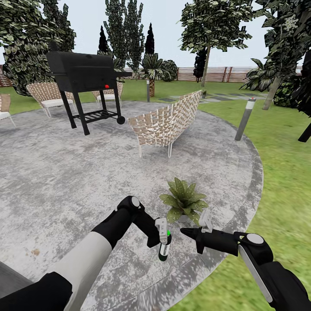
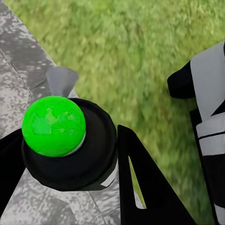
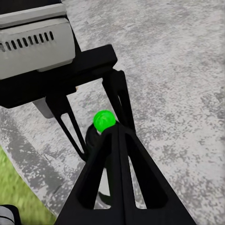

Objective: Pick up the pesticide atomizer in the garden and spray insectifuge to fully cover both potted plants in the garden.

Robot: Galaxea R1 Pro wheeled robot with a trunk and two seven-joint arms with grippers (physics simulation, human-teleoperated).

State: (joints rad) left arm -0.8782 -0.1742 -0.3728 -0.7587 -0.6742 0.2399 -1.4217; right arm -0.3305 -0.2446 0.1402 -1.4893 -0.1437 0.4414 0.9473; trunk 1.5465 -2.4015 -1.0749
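So the pesticide atomizer (image 1: 164, 248) is hanging pretty much upright in the left gripper (image 1: 163, 238), long axis vertical, bright green cap up top and the dark end pointing down at the patio (image 1: 65, 172). In the head view it sits at about 6 o'clock, low centre. From the left wrist camera you look straight down on the green cap (image 2: 54, 125) with the dark round collar under it, and a black finger (image 2: 140, 183) sits tight against each side, so the left pincer is pinching the atomizer.

Left arm comes in from 7 o'clock, elbow bent, forearm angling toward the centre. Right arm comes in from 5 o'clock with the right gripper (image 1: 190, 233) pointed toward 9 o'clock, right at the bottle. Its fingertips look drawn together into one point in the right wrist view, just beside the atomizer (image 3: 104, 121); I'd call it pressed together with nothing in it.

One potted plant (image 1: 183, 201) sits just beyond the two grippers, toward 12 o'clock from the bottle, near the patio edge by the lawn (image 1: 276, 172). Further back: a woven chair (image 1: 166, 123), a black grill (image 1: 84, 84) at 11 o'clock, a grey bollard light (image 1: 245, 119) at 2 o'clock. Nothing between the bottle and the plant.
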